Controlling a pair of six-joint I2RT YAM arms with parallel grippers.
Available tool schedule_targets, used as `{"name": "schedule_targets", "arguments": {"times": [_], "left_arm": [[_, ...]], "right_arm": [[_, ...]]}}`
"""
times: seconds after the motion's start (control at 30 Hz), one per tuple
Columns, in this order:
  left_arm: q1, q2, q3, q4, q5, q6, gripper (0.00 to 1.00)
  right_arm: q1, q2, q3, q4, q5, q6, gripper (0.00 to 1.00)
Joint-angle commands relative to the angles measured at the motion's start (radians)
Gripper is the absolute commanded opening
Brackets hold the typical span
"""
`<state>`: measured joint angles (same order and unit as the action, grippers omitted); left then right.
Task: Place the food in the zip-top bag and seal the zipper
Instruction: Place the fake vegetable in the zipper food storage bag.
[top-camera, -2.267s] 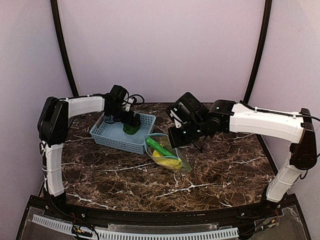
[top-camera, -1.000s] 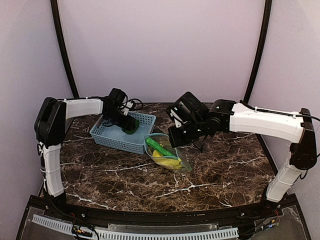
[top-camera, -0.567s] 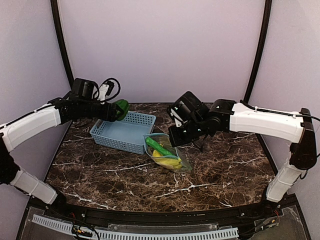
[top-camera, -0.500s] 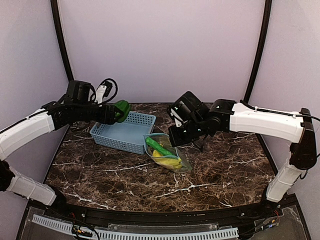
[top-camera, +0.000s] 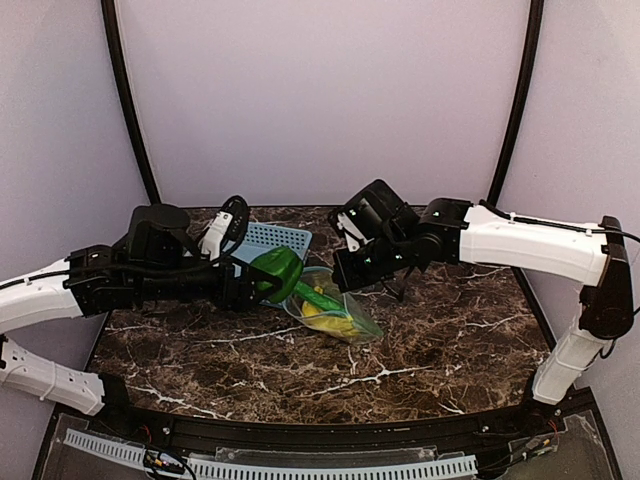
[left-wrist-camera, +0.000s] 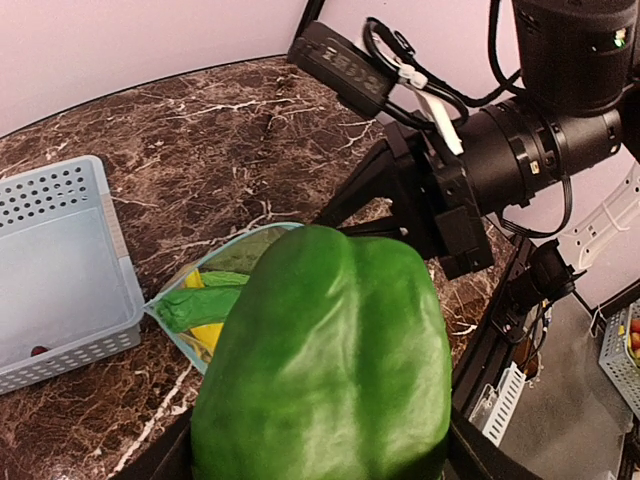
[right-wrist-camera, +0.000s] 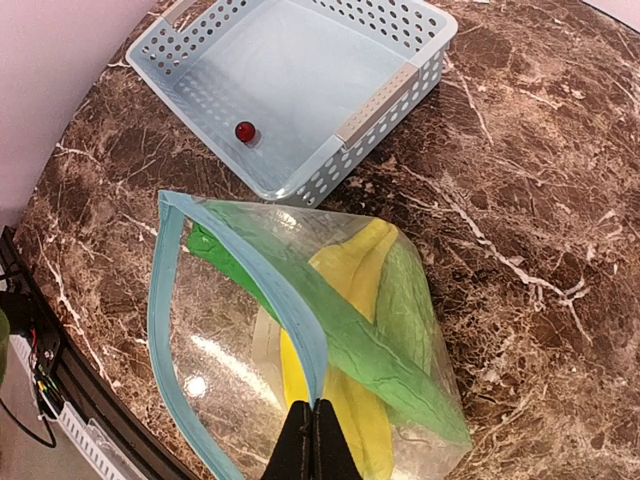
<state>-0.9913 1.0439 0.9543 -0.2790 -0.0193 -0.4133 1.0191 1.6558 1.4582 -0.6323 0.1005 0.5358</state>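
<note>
The left hand (top-camera: 247, 286) grips a green pepper (left-wrist-camera: 325, 365), its fingers spread wide around the pepper's broad body. In the left wrist view the pepper fills the space between them and hides the fingertips. The pepper is carried in the air, off the counter (top-camera: 430, 350). Just ahead of this hand and lower down lies the clear bag (left-wrist-camera: 222, 300), its open mouth turned towards the pepper. Off to the hand's left stands the light-blue basket (left-wrist-camera: 60, 330).

The right hand (right-wrist-camera: 312, 440) is pinched fully closed on the bag's rim, its two dark fingertips pressed together with the plastic caught between them. This grip holds the near lip up, so the mouth gapes in a wide loop. The light-blue zipper (right-wrist-camera: 160, 300) runs out from the fingertips around that loop, and its two sides are well apart, unsealed. Inside the bag, just past the fingertips, lies the yellow banana (right-wrist-camera: 350, 275). The two long green cucumber pieces (right-wrist-camera: 345, 340) lie across and beside it. The bag's closed end rests on the counter.

Further ahead of the right hand, past the bag and not touching it, is the basket. A single small red bead (right-wrist-camera: 245, 131) lies on its floor.

In the top view the pepper hangs between the basket and the bag's mouth, close to the right hand.
</note>
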Motion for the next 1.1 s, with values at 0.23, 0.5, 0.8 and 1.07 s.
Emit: {"name": "schedule_targets", "arguments": {"times": [0.23, 0.5, 0.8, 1.07], "left_arm": [[-0.091, 0.148, 0.029, 0.130, -0.062, -0.044, 0.50], [-0.092, 0.197, 0.037, 0.137, -0.096, -0.042, 0.50], [-0.092, 0.287, 0.068, 0.138, -0.034, -0.053, 0.51], [-0.091, 0.386, 0.115, 0.065, -0.011, -0.077, 0.53]], "right_arm": [[-0.007, -0.057, -0.022, 0.053, -0.037, 0.008, 0.00], [-0.007, -0.108, -0.092, 0.103, -0.071, 0.032, 0.00], [-0.007, -0.111, -0.098, 0.112, -0.072, 0.032, 0.00], [-0.007, -0.111, -0.126, 0.155, -0.108, 0.052, 0.00]]}}
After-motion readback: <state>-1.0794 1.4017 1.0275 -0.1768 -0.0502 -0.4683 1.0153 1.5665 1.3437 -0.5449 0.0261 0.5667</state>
